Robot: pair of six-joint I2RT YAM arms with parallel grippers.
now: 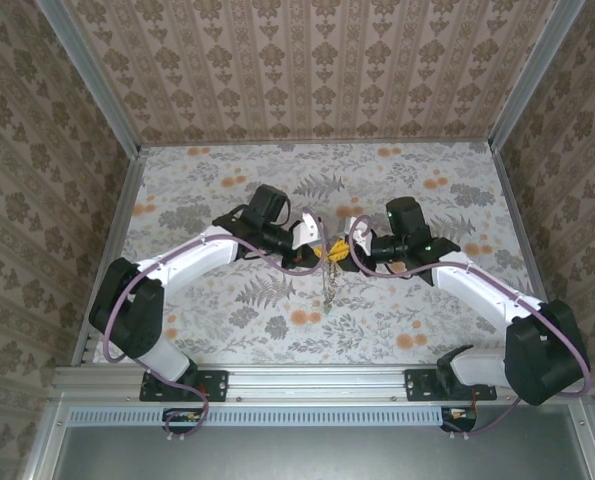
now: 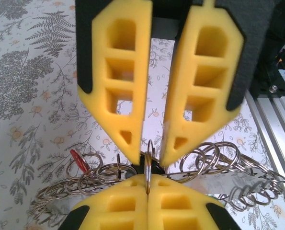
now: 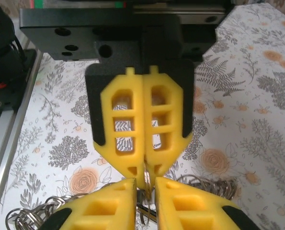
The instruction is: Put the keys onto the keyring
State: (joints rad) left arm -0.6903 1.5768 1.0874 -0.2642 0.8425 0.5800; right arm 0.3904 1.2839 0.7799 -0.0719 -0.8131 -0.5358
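Observation:
My left gripper is shut on a thin metal ring that stands edge-on and upright between its yellow pads. Opposite it, tip to tip, my right gripper is open a little, its fingertips on either side of the same ring without pressing it. Behind the tips the keyring is a pale wire hoop strung with several small rings. A key with a red head hangs among the rings on the left. From above, both grippers meet over mid-table, and a strand of rings dangles below them.
The floral table is boxed in by patterned walls at the back and on both sides. An aluminium rail runs along the near edge by the arm bases. Both arms' cables arch beside the grippers.

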